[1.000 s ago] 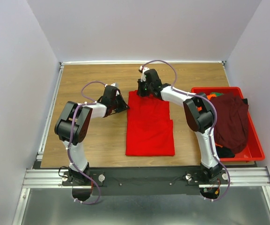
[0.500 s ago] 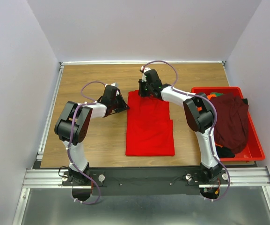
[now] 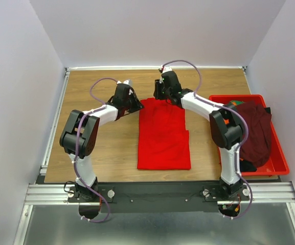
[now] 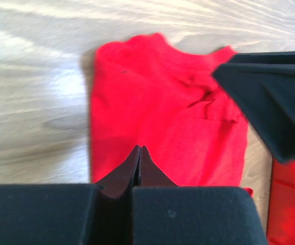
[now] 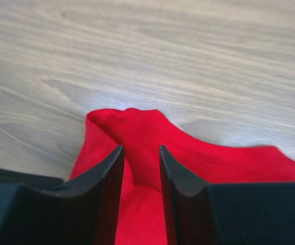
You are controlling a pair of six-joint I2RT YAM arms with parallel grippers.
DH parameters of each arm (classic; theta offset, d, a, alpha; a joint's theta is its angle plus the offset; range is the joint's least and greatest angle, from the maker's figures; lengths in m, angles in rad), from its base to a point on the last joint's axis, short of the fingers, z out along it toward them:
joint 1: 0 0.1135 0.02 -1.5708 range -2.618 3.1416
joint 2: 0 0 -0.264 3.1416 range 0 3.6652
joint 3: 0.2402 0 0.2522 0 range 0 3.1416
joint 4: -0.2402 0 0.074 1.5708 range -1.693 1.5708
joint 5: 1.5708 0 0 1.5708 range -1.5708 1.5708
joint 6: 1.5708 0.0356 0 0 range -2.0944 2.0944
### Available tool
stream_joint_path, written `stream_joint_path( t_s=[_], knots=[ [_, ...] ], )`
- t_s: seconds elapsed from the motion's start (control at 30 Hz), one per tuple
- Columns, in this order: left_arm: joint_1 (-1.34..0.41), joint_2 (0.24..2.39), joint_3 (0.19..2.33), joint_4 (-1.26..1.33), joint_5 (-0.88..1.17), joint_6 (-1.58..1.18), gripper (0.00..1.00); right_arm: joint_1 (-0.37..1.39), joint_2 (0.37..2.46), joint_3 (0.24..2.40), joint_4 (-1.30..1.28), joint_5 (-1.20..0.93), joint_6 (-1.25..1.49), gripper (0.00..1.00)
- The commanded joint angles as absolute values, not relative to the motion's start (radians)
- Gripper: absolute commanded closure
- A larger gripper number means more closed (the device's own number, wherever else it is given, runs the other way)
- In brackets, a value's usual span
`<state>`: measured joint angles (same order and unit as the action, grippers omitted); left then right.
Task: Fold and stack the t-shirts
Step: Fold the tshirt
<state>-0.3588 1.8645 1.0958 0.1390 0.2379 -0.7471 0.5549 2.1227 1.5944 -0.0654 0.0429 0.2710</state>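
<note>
A bright red t-shirt (image 3: pixel 163 133) lies folded into a tall rectangle in the middle of the wooden table. My right gripper (image 3: pixel 160 97) is at its far edge. In the right wrist view its jaws (image 5: pixel 141 149) stand open, with a raised ridge of the red cloth (image 5: pixel 137 127) between them, not pinched. My left gripper (image 3: pixel 138 104) is at the shirt's far left corner. In the left wrist view it (image 4: pixel 140 149) is shut with nothing in it, just above the red cloth (image 4: pixel 162 102). A dark maroon t-shirt (image 3: pixel 252 130) lies heaped in the bin.
A red plastic bin (image 3: pixel 278 155) stands at the table's right edge, with a bit of orange cloth (image 3: pixel 232 104) at its far end. Grey walls close in the table on three sides. Bare wood (image 3: pixel 101 153) lies left of the shirt.
The right gripper has opened and let go of the shirt's far edge. Both grippers have shifted a little toward the far side of the table.
</note>
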Motion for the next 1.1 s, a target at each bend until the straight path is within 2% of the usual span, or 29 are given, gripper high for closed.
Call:
stream_joint_path(
  t_s=[0.0,0.6,1.07],
  knots=[
    [-0.393,1.833,1.158,0.089,0.207,-0.704,1.00,0.555,2.002,1.539,-0.066,0.170,0.319,0.60],
    [-0.466,2.049,1.239,0.103,0.205,-0.745,1.00,0.514,1.799,1.209,-0.113,0.250,0.437,0.61],
    [-0.472,2.060,1.276,0.106,0.216,-0.739,1.00,0.514,1.856,1.196,-0.143,0.252,0.465,0.64]
  ],
)
